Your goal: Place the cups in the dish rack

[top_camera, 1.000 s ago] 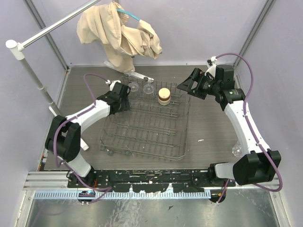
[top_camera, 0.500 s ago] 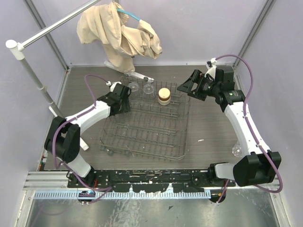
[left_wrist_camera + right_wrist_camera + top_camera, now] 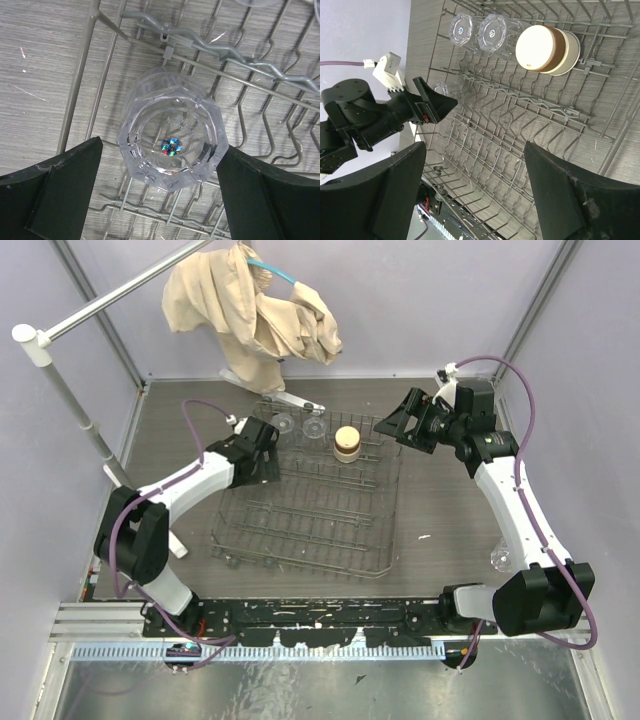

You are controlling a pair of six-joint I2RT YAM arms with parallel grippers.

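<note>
Moved a touch rightward with the left arm since a second ago, elbow bent, wrist pitched down over the far left part of the wire rack (image 3: 330, 530). Spread wide there, left fingers (image 3: 65, 195) either side of a clear faceted tumbler (image 3: 172, 145) seen end-on against the grey prongs, with a gap showing on one side. Reached high beyond the rack's far right corner, right fingers (image 3: 560, 185) wide and empty. Along the far row, two more clear tumblers (image 3: 492, 33) and one smooth tan cup (image 3: 547, 48). Out on the wood-grain counter (image 3: 440, 510), another clear tumbler (image 3: 499, 558).
</note>
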